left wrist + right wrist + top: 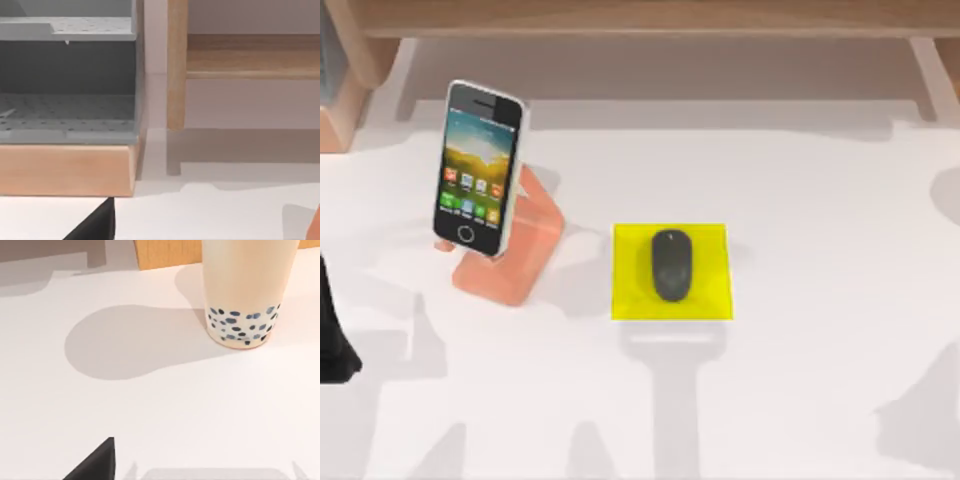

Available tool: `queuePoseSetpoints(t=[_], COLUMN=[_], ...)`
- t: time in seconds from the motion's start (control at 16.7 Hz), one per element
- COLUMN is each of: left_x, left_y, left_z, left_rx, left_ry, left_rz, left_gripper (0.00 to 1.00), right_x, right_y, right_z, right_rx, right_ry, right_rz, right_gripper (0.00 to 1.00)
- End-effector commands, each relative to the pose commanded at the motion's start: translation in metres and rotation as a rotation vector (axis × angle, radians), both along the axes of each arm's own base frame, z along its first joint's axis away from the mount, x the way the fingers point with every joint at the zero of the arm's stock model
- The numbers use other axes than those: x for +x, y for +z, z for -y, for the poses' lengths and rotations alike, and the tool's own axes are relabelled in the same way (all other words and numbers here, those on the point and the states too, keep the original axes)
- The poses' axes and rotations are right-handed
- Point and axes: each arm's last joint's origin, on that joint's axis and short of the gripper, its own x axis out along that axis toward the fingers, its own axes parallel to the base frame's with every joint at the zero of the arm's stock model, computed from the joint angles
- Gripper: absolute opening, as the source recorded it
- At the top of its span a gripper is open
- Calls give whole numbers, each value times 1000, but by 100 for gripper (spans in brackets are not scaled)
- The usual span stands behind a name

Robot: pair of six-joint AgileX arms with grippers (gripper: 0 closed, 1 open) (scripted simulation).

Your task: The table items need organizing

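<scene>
White table w/ light wooden frame along far edge. Smartphone, white-edged, screen w/ colourful app icons, sits propped upright-tilted on the salmon-orange stand, left-of-centre on table, toward far side; its lower edge rests on the stand's lip, back leaning on the stand's sloped part. Mouse, dark grey oval, lies on the yellow pad approx mid-table, just right of the stand, pad & stand apart w/ a strip of bare table between. Mouse is about centred on pad, long axis running near-to-far. Left arm: a dark part of it at the top view's left edge, near side of the phone, well apart from it; can't tell if its gripper is open or closed. Left wrist view: grey perforated shelf unit on a wooden base, a wooden post beside it, white tabletop below, a sliver of orange at the frame edge, plus a black wedge of the arm's own hardware. Right wrist view: cream cup w/ dark-blue dots round its lower part, standing upright on the white surface, rounded shadow spreading beside it, wood edge behind; black wedge of hardware in corner. Right gripper state: can't tell either.
</scene>
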Motion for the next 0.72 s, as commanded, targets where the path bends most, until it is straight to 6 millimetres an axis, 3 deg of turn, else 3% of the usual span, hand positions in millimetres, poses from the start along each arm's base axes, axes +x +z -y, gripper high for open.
queuePoseSetpoints(t=[0.36, 0.72], left_x=[0, 0], left_y=[0, 0], left_z=[0, 0], left_rx=[0, 0], left_ry=[0, 0], left_rz=[0, 0], left_gripper=[100, 100], right_x=[42, 94], right_y=[-16, -30], right_z=[36, 61], right_rx=[8, -44], right_ry=[2, 55], right_rz=[41, 193], right_gripper=[100, 100])
